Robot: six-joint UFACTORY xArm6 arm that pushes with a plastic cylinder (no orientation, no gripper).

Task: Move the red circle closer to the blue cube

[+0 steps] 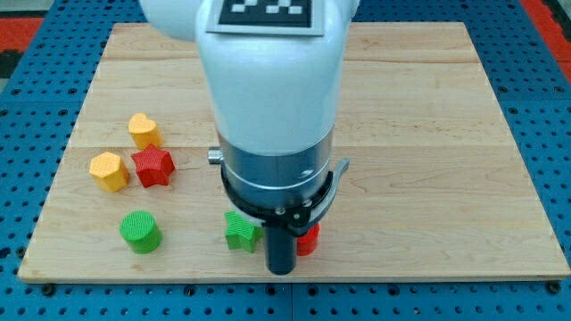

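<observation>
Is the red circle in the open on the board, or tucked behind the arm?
Mostly tucked behind: only a sliver of the red circle shows at the rod's right side, close to my tip. No blue cube is visible.

Bright, even overhead light fills the scene, leaving the pale wooden board [419,134] evenly lit with no hard glare. Soft, short shadows sit close under the green cylinder [141,232] and the yellow blocks [109,171]. The white arm housing [268,80] shows a gentle sheen and looms large and slightly soft at the view's top. Colours are saturated, edges mildly blurred by low resolution
</observation>
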